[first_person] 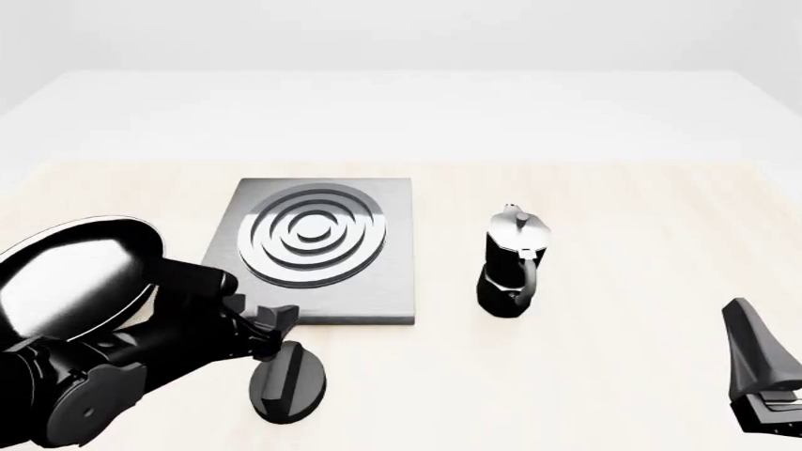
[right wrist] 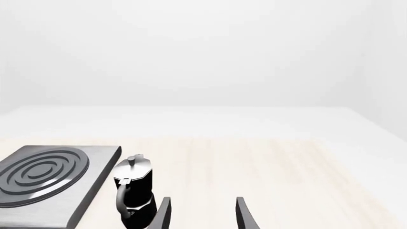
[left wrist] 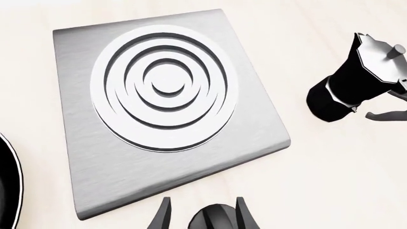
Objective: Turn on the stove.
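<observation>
Straddling the knob (first_person: 287, 380) near the bench's front edge, the left gripper (left wrist: 202, 217) (jaws apart, not clamped) hadn't turned it, leaving the stove (first_person: 317, 252) seemingly off.

Your left wrist view cuts off the glossy black frying pan (left wrist: 7, 186) and the black oval knob (left wrist: 213, 218); whether your fingers touch it stays unclear.

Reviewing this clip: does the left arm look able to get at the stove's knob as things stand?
Probably yes. The left gripper is already at the knob, its fingers either side of it in the left wrist view; nothing stands between them.
</observation>
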Robot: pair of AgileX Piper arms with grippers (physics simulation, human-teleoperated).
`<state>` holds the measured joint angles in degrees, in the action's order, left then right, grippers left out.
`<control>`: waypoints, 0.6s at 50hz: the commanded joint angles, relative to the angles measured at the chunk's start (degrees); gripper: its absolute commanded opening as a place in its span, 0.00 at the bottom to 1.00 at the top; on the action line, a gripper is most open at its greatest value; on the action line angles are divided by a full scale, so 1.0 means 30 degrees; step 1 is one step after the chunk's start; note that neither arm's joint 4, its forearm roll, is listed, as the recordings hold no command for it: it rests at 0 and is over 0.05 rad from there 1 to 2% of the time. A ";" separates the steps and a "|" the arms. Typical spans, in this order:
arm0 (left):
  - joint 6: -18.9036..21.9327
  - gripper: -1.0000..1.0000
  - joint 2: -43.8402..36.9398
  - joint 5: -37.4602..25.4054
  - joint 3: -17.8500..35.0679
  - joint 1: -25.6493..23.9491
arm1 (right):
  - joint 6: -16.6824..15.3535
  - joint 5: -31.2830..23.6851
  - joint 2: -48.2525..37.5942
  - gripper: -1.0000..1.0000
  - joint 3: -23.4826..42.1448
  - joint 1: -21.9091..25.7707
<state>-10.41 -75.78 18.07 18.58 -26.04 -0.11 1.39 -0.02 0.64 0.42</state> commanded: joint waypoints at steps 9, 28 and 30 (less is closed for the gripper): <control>-0.0860 1.00 -0.2625 0.2301 -0.0643 -0.0611 | 0.0195 0.0069 0.0001 1.00 0.0014 0.0005; -0.2022 1.00 -0.4094 0.2968 -0.0496 -0.1340 | 0.0326 0.0087 0.0001 1.00 0.0019 0.0039; -0.2098 1.00 -0.4163 0.3030 -0.0509 -0.1336 | 0.0326 0.0103 0.0001 1.00 0.0021 0.0033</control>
<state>-15.21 -86.34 26.13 16.96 -29.27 0.66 1.64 -0.01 0.70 0.49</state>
